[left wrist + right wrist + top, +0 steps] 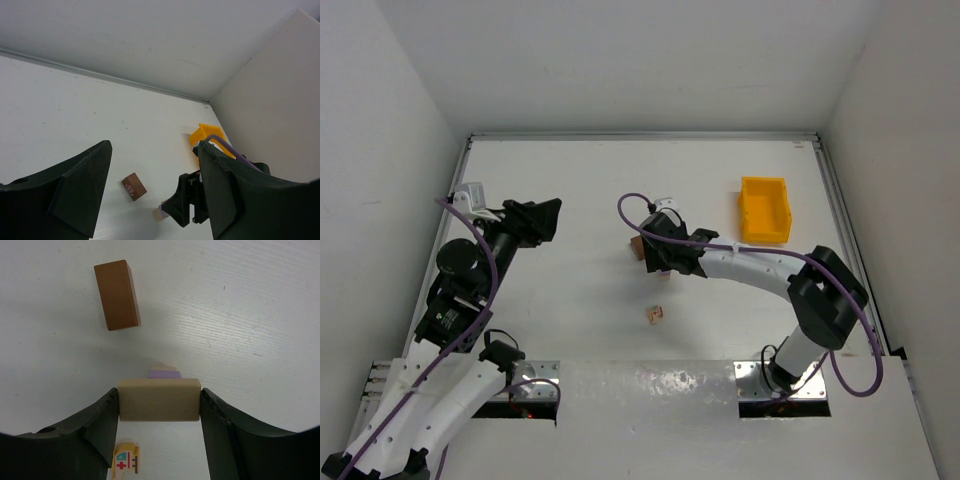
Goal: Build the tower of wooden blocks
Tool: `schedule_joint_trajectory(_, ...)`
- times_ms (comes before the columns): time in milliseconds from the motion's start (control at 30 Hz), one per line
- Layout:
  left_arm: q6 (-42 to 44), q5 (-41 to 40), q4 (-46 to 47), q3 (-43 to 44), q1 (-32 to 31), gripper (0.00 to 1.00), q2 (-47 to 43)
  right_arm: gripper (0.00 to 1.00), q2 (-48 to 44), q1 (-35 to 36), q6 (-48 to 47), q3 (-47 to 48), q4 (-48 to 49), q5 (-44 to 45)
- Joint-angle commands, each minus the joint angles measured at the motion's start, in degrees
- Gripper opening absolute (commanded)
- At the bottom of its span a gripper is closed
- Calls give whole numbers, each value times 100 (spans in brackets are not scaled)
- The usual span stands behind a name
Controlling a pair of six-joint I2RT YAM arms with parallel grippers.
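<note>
On the white table, my right claw grips a tan block just over the purple-topped stack, so next I'd lower it squarely and release, while my left claw hangs open and empty, the brown block nearby.

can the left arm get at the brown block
Probably yes: the left gripper is open and empty, bare table lies between it and the brown block, though the right gripper, holding a tan block, sits close beside.
</note>
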Motion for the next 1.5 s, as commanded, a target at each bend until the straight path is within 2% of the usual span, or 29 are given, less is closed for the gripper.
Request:
schedule_joint_trajectory(0,90,-16,124,145,-58,67,33,59,47,-28,80,120,133,51)
schedule_joint_trajectory(1467,99,-43,106,154,-66,67,42,59,82,-72,160,-56,204,-46)
